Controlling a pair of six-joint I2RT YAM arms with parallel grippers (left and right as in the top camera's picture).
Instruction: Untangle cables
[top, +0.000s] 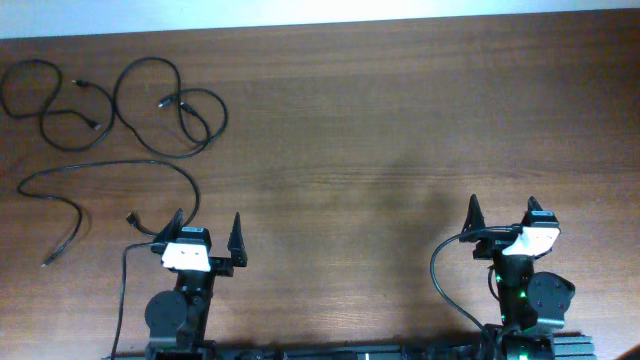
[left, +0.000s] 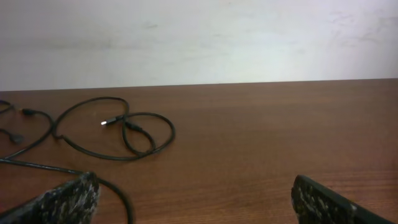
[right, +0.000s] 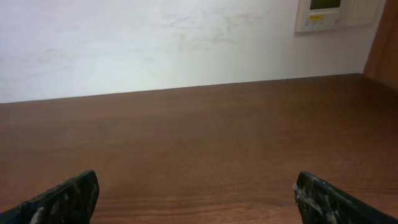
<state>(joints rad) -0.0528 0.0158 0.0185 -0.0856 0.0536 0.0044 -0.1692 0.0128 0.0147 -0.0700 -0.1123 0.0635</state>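
Note:
Thin black cables lie at the table's far left. A looped tangle (top: 165, 108) with small plugs crosses itself there, also seen as the loops (left: 124, 134) in the left wrist view. A separate long cable (top: 110, 170) curves below it and runs close to my left gripper. My left gripper (top: 208, 228) stands open near the front edge, nothing between its fingers (left: 68, 199). My right gripper (top: 502, 212) is open at the front right, far from the cables, and its fingers (right: 62, 199) show only bare wood between them.
The wooden table (top: 400, 130) stretches to a white wall behind. Thicker black wires (top: 440, 280) loop at the right arm base. A wall panel (right: 320, 14) hangs at the upper right of the right wrist view.

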